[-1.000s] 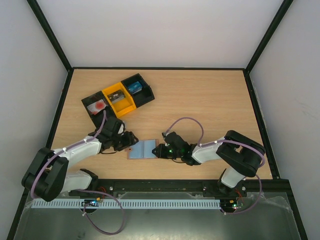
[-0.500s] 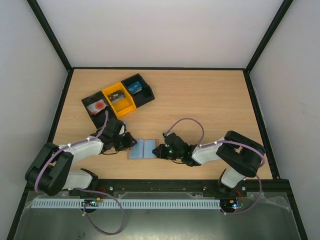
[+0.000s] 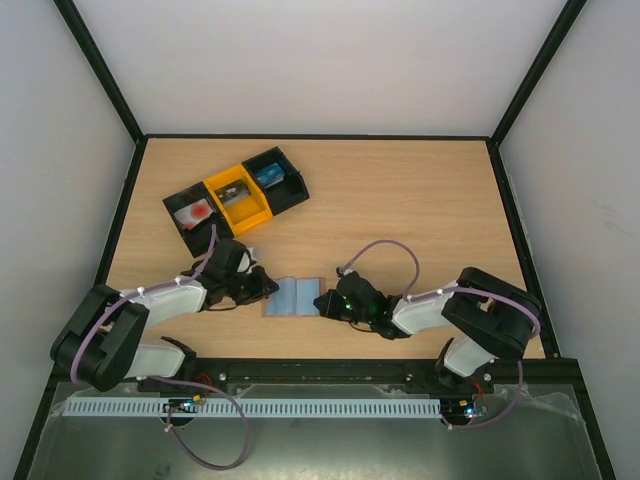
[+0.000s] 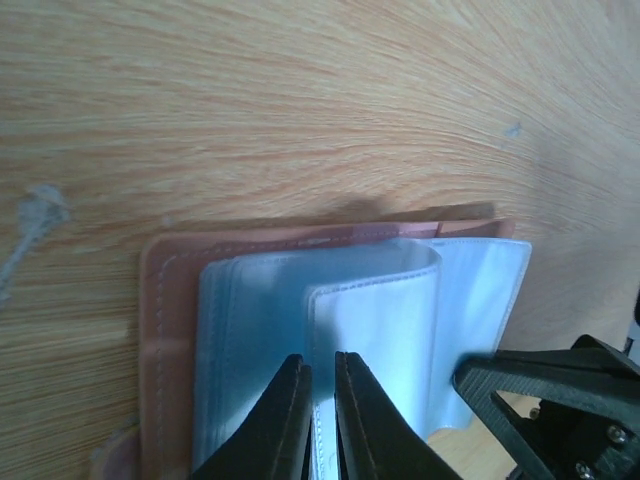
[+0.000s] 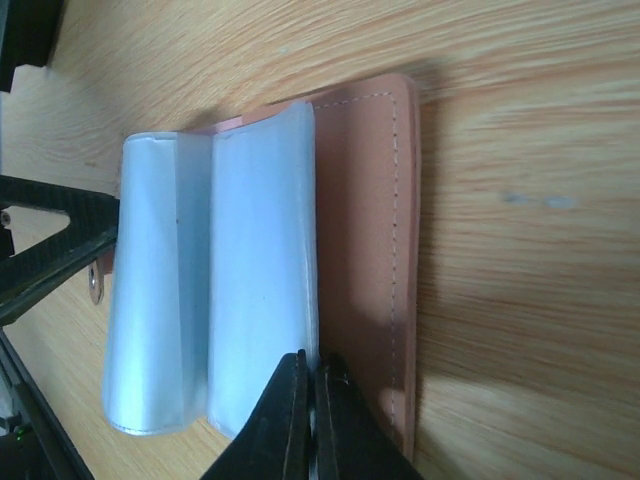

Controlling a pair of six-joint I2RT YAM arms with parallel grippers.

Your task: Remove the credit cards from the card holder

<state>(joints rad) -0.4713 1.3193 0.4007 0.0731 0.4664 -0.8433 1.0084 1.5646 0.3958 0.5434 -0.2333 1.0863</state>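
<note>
card holder (image 3: 293, 297) now further right on wooden table (image 3: 420, 200) between white walls (image 3: 320, 60)

On my feed the card holder (image 5: 260, 250) shows pale blue-grey sleeves inside a pinkish-brown cover edged with a line of stitching. The table (image 3: 420, 200) is light wood with fine grain. At upper left, the 3-section tray (image 3: 296, 188) runs black, yellow, black. The left arm (image 3: 165, 297) and right arm (image 3: 425, 310) are white and black, their cables (image 3: 385, 245) lilac. The left gripper (image 4: 315, 370) and right gripper (image 5: 308, 370) are black.
</note>
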